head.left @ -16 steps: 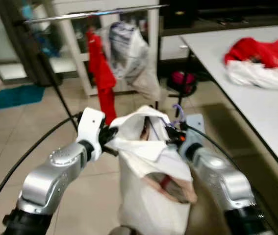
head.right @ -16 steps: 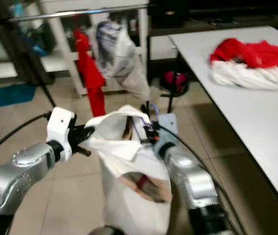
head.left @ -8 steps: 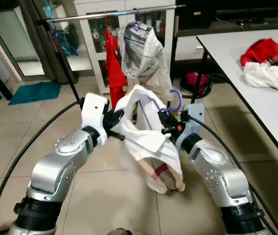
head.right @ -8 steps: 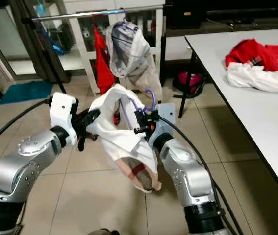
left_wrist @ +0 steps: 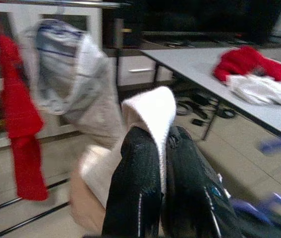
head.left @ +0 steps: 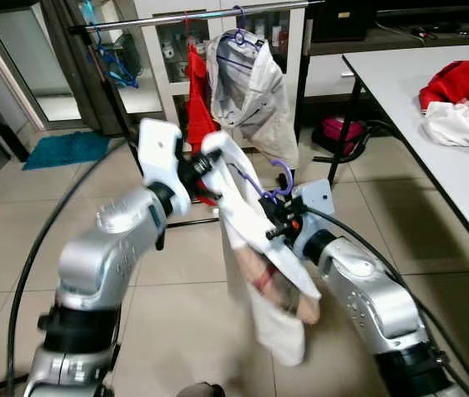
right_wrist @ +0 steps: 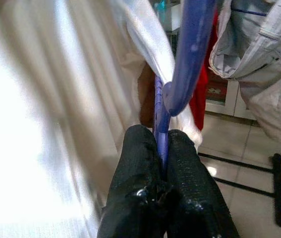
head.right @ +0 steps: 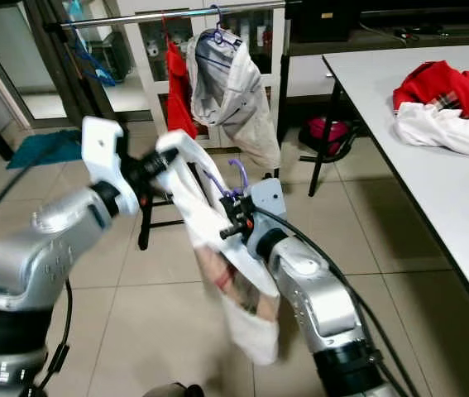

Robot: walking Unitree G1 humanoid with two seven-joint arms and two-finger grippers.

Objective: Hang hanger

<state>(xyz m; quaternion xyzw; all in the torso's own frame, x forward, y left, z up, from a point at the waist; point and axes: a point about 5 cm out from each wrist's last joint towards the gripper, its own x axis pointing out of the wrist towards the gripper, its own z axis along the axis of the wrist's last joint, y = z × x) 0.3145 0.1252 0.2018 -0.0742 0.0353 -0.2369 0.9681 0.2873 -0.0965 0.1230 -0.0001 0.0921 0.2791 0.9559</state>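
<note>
My right fingers (right_wrist: pixel 162 163) clench the purple hanger (head.left: pixel 282 175), left fingers (left_wrist: pixel 162 158) pinch the white shirt (head.left: pixel 255 240); I should raise its hook above the rail (head.left: pixel 193 16) beyond them.

Two silver jointed arms, black collars at the base, white wrist housing, thick black cables; left gripper (left_wrist: pixel 162 193) and right gripper (right_wrist: pixel 162 173) black, textured fingers.

I stand in a home's living space: a beige tiled floor (head.left: pixel 176 281), a garment rail (head.left: pixel 193 15) far ahead with clothes (head.left: pixel 246 83) hanging, white glass-fronted cabinets (head.left: pixel 168 50) behind it, and a white table (head.left: pixel 433 124) at my right carrying laundry (head.left: pixel 466 103).
</note>
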